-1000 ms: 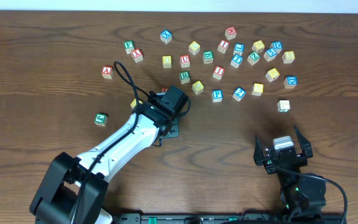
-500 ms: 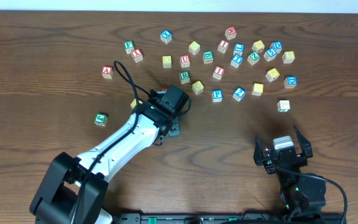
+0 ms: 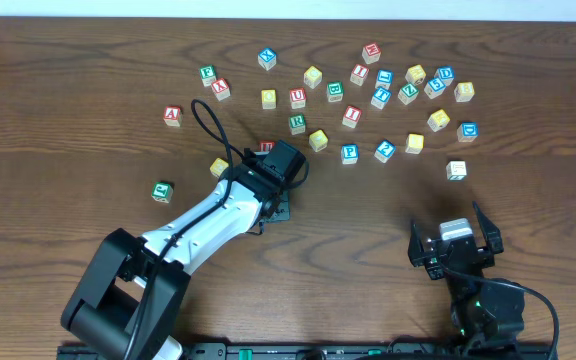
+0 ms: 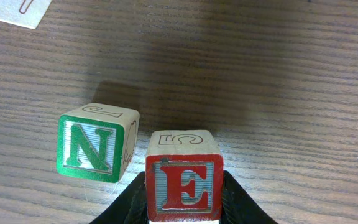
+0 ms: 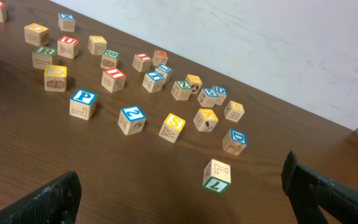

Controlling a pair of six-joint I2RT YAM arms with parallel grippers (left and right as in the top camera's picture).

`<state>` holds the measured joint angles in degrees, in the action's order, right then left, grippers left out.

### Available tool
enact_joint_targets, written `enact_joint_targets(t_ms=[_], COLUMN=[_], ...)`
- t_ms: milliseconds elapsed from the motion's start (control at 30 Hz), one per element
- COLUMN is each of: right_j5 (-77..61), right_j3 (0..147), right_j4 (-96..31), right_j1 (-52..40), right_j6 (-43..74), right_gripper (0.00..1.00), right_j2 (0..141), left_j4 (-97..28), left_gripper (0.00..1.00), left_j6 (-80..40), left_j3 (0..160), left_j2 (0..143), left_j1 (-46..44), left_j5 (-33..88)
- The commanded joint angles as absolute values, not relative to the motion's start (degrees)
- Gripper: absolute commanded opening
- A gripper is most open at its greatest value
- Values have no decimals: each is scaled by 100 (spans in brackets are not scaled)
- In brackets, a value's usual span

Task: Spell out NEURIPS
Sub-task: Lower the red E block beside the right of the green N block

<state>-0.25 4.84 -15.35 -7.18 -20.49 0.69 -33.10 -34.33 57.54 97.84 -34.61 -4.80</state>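
Note:
In the left wrist view my left gripper [image 4: 183, 194] is shut on the red E cube [image 4: 183, 180], a black finger against each side. The green N cube [image 4: 95, 144] stands just to its left, turned a little, with a narrow gap between them. From overhead the left gripper [image 3: 268, 150] is left of the table's middle, with the red E cube [image 3: 265, 146] hidden beneath it. Red U [image 3: 297, 97], green R [image 3: 297, 123], red I [image 3: 352, 115], blue P [image 3: 349, 153] and yellow S [image 3: 414, 143] lie farther back. My right gripper [image 3: 456, 240] stands open and empty.
Several other letter cubes are scattered at the back right. A green cube [image 3: 163, 189] and a red A [image 3: 172, 115] sit to the left. A green 7 cube [image 5: 217, 176] lies just ahead of the right gripper [image 5: 179, 193]. A pale cube [image 3: 219, 167] sits beside the left arm.
The left arm has shifted slightly, still gripping the red E cube, and the pale cube beside it shows more. The right arm has not moved.

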Motion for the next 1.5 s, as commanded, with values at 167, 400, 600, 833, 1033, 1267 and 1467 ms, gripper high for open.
enact_joint_targets(t_ms=[167, 400, 600, 833, 1033, 1267, 1467], right_j5=[-36, -36, -36, -36, -36, -36, -36], right_j3=[473, 473, 473, 473, 473, 473, 473], right_j4=[-1551, -1551, -1551, -1551, -1551, -1551, -1551], right_j1=[-642, -642, -642, -642, -642, -642, -642], right_j6=[-1977, -1977, -1977, -1977, -1977, -1975, -1975], right_gripper=[99, 99, 99, 99, 99, 99, 99], right_j2=[32, 32, 32, 32, 32, 32, 32], left_j4=[-3197, -3094, -3052, -3006, -2919, -2902, -2902], left_gripper=[9, 9, 9, 9, 9, 9, 9], left_j6=[-3326, -3308, -3308, -3308, -3308, -3304, -3282], left_j3=[5651, 5636, 5636, 5561, 5468, 5465, 5463], left_j2=[9824, 9861, 9861, 9861, 9861, 9861, 9861], left_j1=[-3470, -3470, -3470, -3470, -3470, -3470, -3470], left_j5=[-497, -499, -519, -563, -563, -591, -672])
